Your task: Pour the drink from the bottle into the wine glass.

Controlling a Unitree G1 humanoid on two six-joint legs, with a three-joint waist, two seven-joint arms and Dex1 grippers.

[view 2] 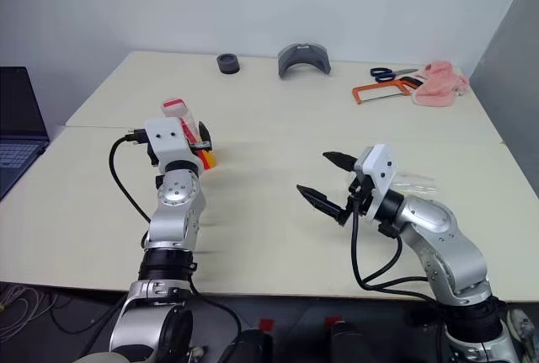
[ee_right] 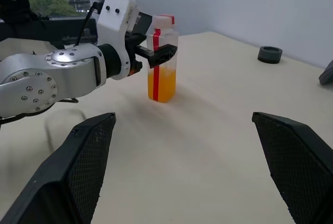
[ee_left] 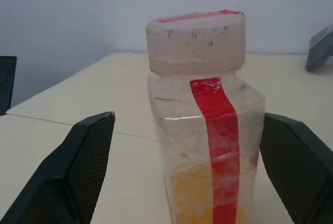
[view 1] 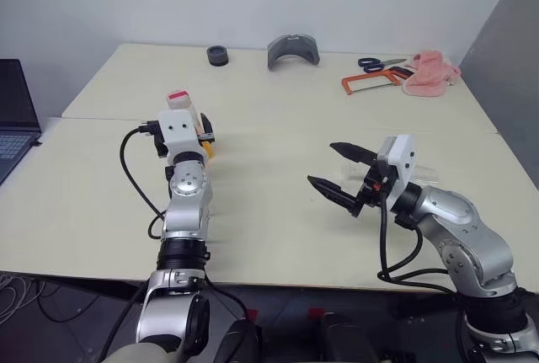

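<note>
The bottle stands upright on the tabletop, toward my left side, its red-and-white cap on and a red strip running down its front. The drink fills roughly its lower half, orange-yellow. My left pincer sits around it: the two black fingers stand wide on either side of the bottle with a gap showing between the left pad and the plastic, so I have no hold on it. From my right wrist view one left finger lies across the bottle at about its middle height.

My right pincer hangs above the tabletop, well apart from the bottle and to its right, pointing across toward my left. Its fingers are spread wide and hold nothing.

Just behind my right wrist lies something clear on the tabletop; I cannot tell what it is.

Along the far edge of the tabletop sit a small black ring, a grey curved piece, blue-handled scissors, an orange-framed hacksaw and a pink cloth. A laptop lies off to my left, beside the tabletop.
</note>
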